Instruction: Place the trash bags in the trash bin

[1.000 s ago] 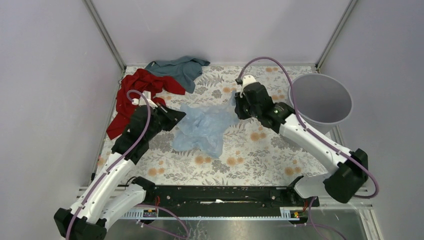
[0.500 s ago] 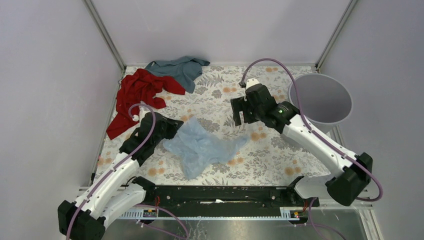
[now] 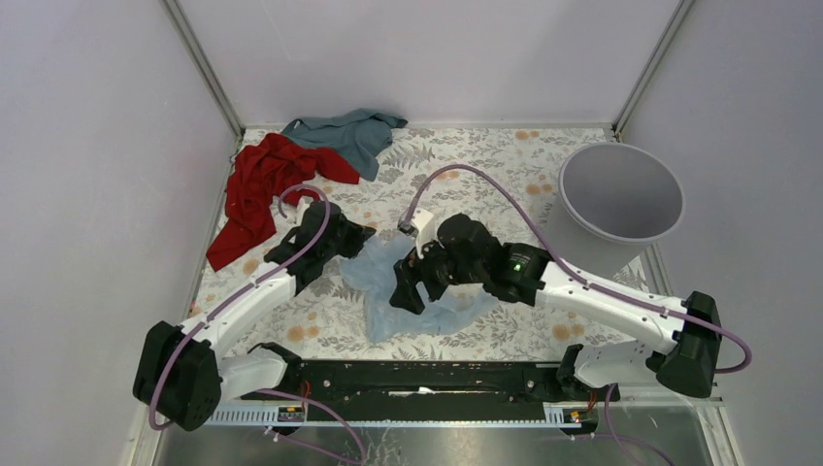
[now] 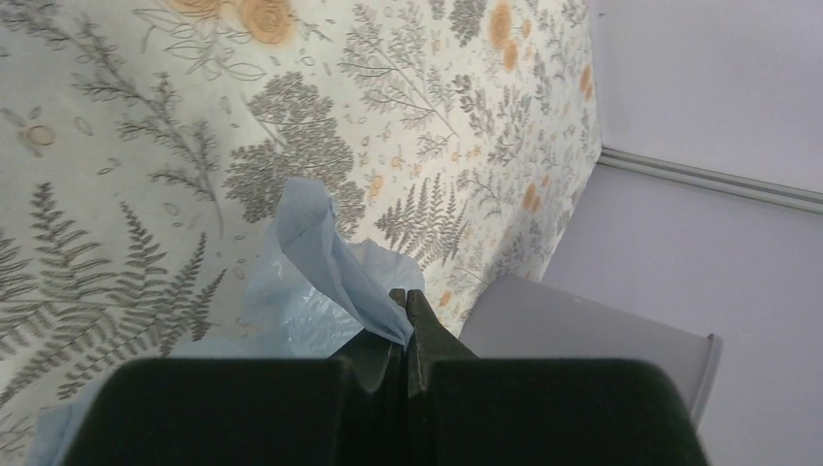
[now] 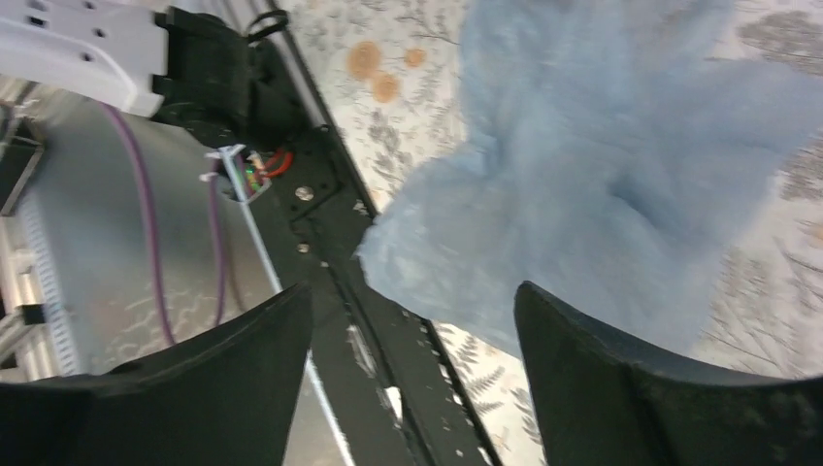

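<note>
Top view first: the trash bag (image 3: 427, 296) lies crumpled on the table (image 3: 505, 155), front and centre between the two arms. It is well apart from the trash bin (image 3: 621, 194) out at the right edge. The bin's inside shows only bare grey, so nothing is delivered yet, and the lift, the carry and the drop all look to be left. The left arm reaches in from its side, with the left fingers (image 3: 351, 236) at the bag's upper-left edge. The right arm stretches across well above the table, its right fingers (image 3: 403, 291) aimed down over the middle of the bag. The red cloth (image 3: 262, 184) and the teal-grey cloth (image 3: 349, 131) sit at the back left, out of it.

Over to the left wrist view: the left fingers (image 4: 403, 325) are pressed together, pinching a fold of the pale blue film. That fold rises in a peak just above the tips. The bin's grey wall (image 4: 582, 335) shows beyond, to the right.

Now the right wrist view, and it's blurred: the right fingers (image 5: 592, 388) are spread wide and holding nothing. The bag (image 5: 602, 155) fills the gap beneath them, though the tips don't touch it yet.
</note>
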Controlling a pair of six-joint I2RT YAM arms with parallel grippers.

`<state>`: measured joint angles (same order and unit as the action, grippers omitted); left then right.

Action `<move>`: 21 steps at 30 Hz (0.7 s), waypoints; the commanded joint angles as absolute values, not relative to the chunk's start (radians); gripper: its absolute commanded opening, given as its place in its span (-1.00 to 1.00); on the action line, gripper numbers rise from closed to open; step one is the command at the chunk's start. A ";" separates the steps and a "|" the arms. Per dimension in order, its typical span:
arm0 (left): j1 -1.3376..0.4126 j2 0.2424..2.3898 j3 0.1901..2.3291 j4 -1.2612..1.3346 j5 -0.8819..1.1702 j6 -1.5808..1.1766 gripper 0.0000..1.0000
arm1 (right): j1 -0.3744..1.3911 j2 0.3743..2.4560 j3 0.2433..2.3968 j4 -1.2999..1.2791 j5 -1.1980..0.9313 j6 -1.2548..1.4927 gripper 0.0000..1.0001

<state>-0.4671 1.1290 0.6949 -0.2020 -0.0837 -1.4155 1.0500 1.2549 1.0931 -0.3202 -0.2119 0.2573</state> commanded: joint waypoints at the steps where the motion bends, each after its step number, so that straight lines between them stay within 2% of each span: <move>1: -0.468 1.156 0.753 -0.097 -0.070 -1.437 -1.00 | 1.085 1.310 1.058 -0.144 -0.352 0.326 0.45; 3: -0.467 1.176 0.743 -0.038 -0.034 -1.438 -1.00 | 1.099 1.319 1.018 -0.075 -0.380 0.338 0.31; 6: -0.446 1.219 0.734 0.037 0.103 -1.433 -1.00 | 1.123 1.330 0.993 -0.009 -0.390 0.218 0.29; 10: -0.423 1.213 0.718 0.061 0.184 -1.424 -1.00 | 1.127 1.395 1.069 -0.080 -0.186 0.066 0.29; 14: -0.352 1.161 0.676 0.097 0.249 -1.428 -1.00 | 1.169 1.477 1.085 -0.066 0.082 0.009 0.68; 16: -0.317 1.157 0.659 0.131 0.321 -1.420 -1.00 | 1.182 1.519 1.094 -0.077 0.208 -0.019 0.78; 21: -0.247 1.171 0.616 0.172 0.424 -1.440 -1.00 | 1.219 1.642 1.157 -0.077 0.170 -0.047 0.80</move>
